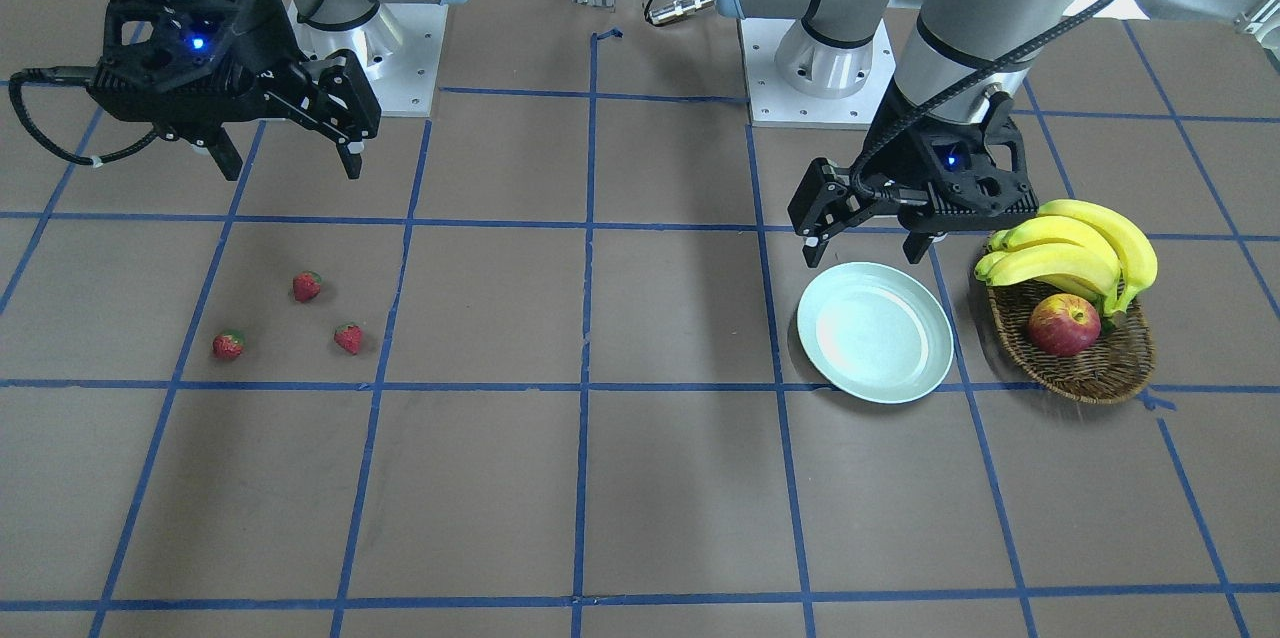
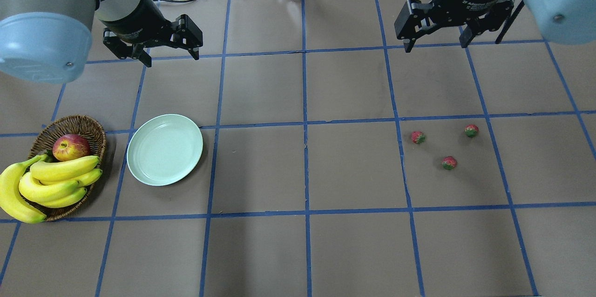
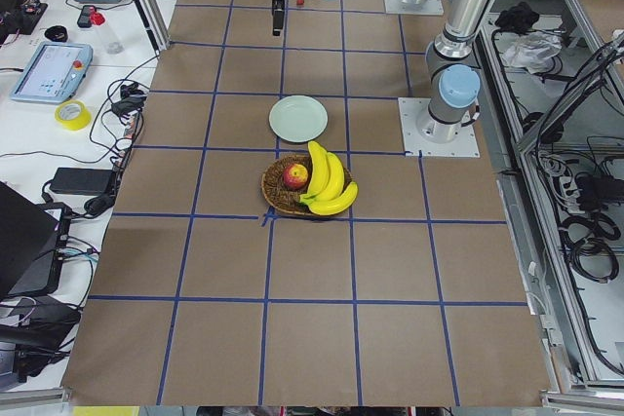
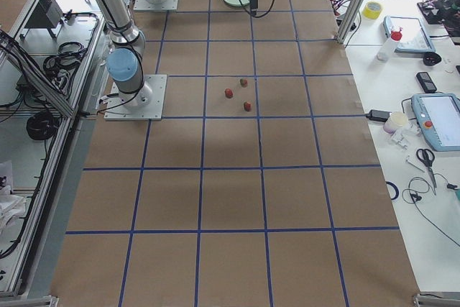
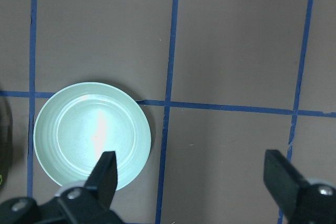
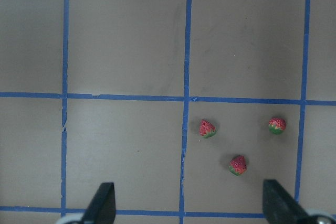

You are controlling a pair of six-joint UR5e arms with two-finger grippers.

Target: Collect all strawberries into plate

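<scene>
clearly none is collected yet: three strawberries (image 2: 449, 163) lie at the robot's right, well apart from the bare plate (image 2: 165, 149) at its left. left gripper (image 2: 172, 57) and right gripper (image 2: 436, 46) hang spread wide, holding nothing. a pinched berry may squirt away, or land in the basket (image 2: 93, 131) beside the plate. white print (image 2: 479, 3) on the right wrist seems to read "adaptive".

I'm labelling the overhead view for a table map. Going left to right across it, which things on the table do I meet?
wicker basket → plate → leftmost strawberry → middle strawberry → rightmost strawberry
</scene>
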